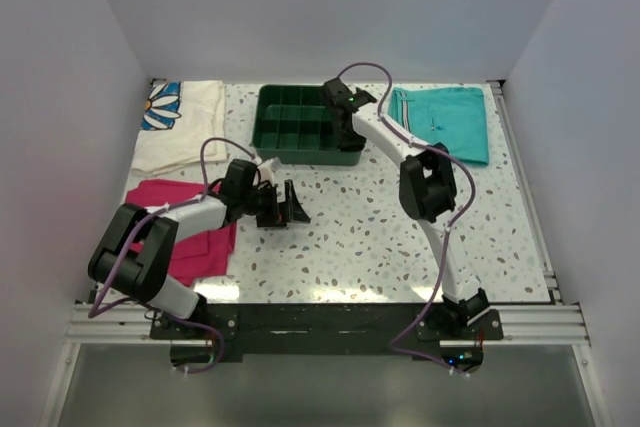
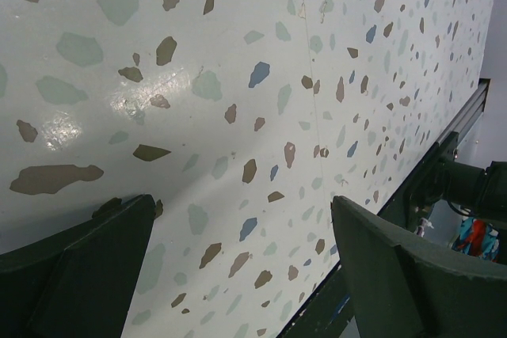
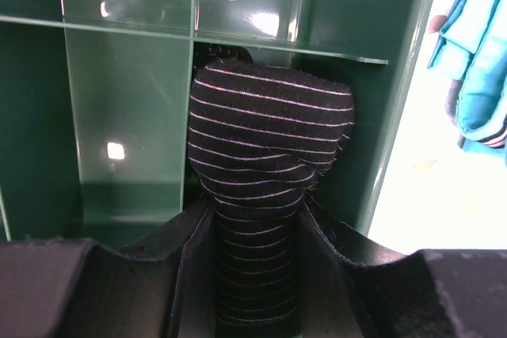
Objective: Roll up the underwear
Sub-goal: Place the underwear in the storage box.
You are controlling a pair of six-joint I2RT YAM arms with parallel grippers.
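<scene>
The underwear (image 3: 269, 132) is a tight black roll with fine pale stripes. It stands in a compartment of the green tray (image 3: 127, 116), against the right-hand wall. My right gripper (image 3: 255, 219) is shut on the lower part of the roll, one finger on each side. From above, the right gripper (image 1: 340, 102) reaches over the right end of the tray (image 1: 275, 127) and hides the roll. My left gripper (image 1: 295, 205) hangs low over the speckled table (image 2: 238, 77), left of centre. In its wrist view the left gripper (image 2: 242, 219) is open with only tabletop between the fingers.
Teal shorts (image 1: 450, 122) lie at the back right beside the tray, their edge showing (image 3: 479, 77) past the tray wall. A magenta folded cloth (image 1: 190, 232) lies under the left arm. A white floral towel (image 1: 180, 122) sits at the back left. Metal rails edge the table.
</scene>
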